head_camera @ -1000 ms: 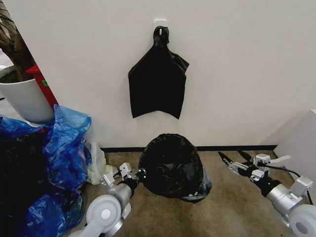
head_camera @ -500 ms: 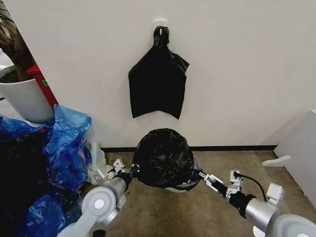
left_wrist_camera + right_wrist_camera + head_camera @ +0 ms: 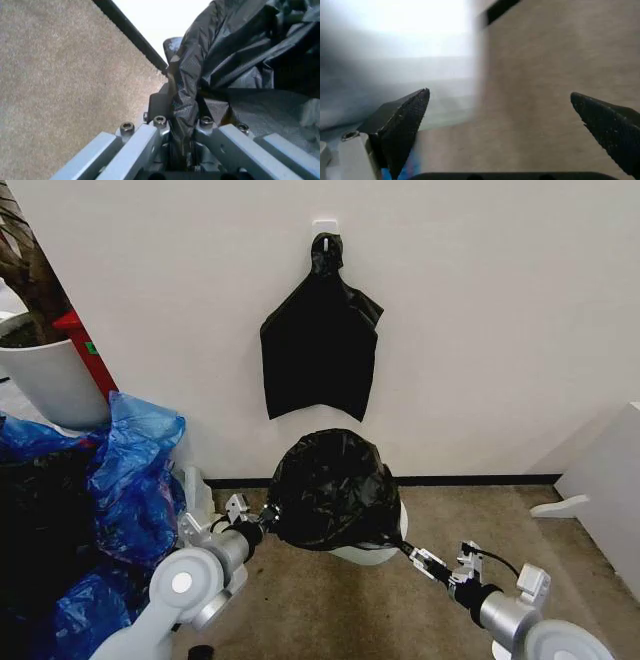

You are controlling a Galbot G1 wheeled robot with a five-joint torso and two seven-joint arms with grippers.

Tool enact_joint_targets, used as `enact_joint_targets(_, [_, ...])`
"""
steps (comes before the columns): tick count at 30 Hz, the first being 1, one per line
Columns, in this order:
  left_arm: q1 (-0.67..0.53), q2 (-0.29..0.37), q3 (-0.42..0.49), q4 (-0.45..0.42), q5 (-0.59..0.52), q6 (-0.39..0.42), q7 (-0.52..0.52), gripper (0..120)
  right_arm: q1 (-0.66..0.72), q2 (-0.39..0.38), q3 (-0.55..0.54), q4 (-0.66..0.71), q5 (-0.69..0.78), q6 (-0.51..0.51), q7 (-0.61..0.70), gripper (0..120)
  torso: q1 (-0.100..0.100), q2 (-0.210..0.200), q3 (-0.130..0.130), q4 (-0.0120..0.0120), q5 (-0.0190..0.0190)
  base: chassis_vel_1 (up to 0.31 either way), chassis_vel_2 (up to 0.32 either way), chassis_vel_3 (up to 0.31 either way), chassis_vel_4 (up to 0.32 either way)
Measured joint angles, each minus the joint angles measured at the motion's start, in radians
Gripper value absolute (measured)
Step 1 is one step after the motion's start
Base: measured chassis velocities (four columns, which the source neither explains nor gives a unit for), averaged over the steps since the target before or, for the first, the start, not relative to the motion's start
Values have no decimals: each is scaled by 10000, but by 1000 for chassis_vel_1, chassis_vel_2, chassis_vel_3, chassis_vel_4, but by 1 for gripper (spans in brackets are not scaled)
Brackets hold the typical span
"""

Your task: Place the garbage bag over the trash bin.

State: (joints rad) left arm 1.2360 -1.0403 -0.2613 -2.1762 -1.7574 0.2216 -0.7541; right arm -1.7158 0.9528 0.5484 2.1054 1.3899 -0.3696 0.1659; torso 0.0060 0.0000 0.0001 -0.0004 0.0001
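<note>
Lower centre of the head view: garbage bag [image 3: 330, 490] bulges over the trash bin [image 3: 378, 546], whose white lower wall shows beneath. My left gripper [image 3: 266, 518] is clenched on the bag's left edge, film pinched between its fingers [image 3: 160, 129]. My right gripper [image 3: 408, 551] sits spread wide beside the bin's lower right, grasping nothing.

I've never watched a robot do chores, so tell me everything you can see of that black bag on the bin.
The garbage bag is thin, glossy, crinkly black plastic, bunched into a dome over the cream-white trash bin, whose lower wall shows beneath it on the robot's right. It stands on the carpet by the wall. The left hand is shut on a fold at the bag's left edge; the left wrist view shows plastic pinched between its fingers. The right hand, open, sits by the bag's lower right edge.
</note>
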Motion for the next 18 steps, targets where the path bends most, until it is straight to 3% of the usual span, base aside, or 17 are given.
enact_joint_targets(9, [-151, -11, -188, -212, -865, 104, -662, 0, -168, 199, 42, -595, -1342, 416, -690, 100, 0, 0, 0, 0, 2, 0, 0, 0, 0])
enact_joint_targets(18, [-174, -11, -166, 137, -587, 107, -586, 0, -1591, 378, 1047, 1876, -643, 558, -688, 100, 0, 0, -1, -2, -6, 0, 0, 0, 0])
